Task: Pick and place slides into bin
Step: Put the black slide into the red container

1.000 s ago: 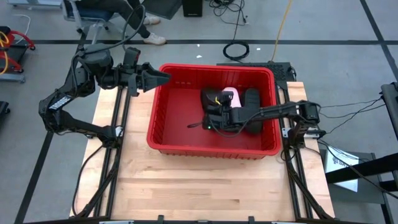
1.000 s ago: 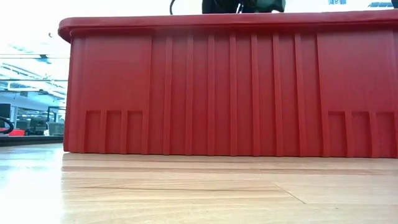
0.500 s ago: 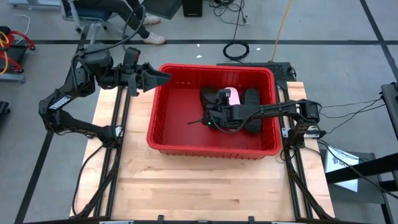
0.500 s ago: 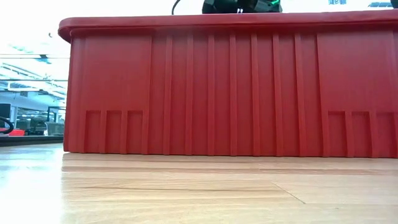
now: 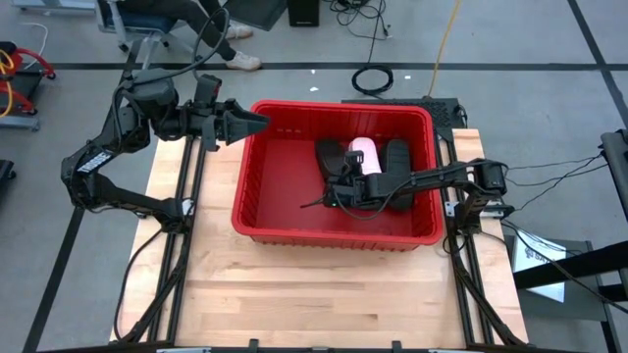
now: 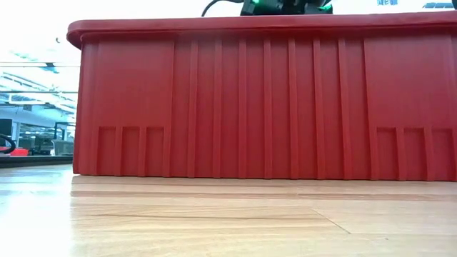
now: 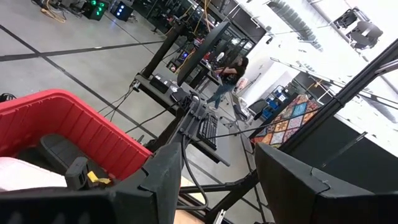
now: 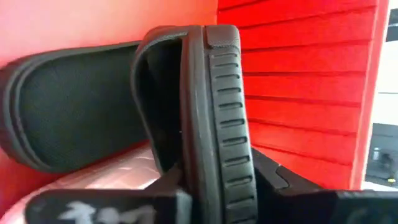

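A red bin [image 5: 257, 186] fills the far half of the surface [image 5: 314, 294], with black and pale pink slides [image 5: 365, 157] piled toward its right end. The right claw [image 5: 339, 196] reaches among them, a black slide [image 8: 214, 112] standing on edge between its fingers, apparently gripped; it should release low. The left claw [image 5: 257, 122], fingers apart, hovers at the bin's far-left corner.

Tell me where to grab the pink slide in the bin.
Probably take the pink slide by its far end, from straight above: that end lies bare, while black slides crowd both sides and the right gripper, clamping a black slide on edge, covers its near end.
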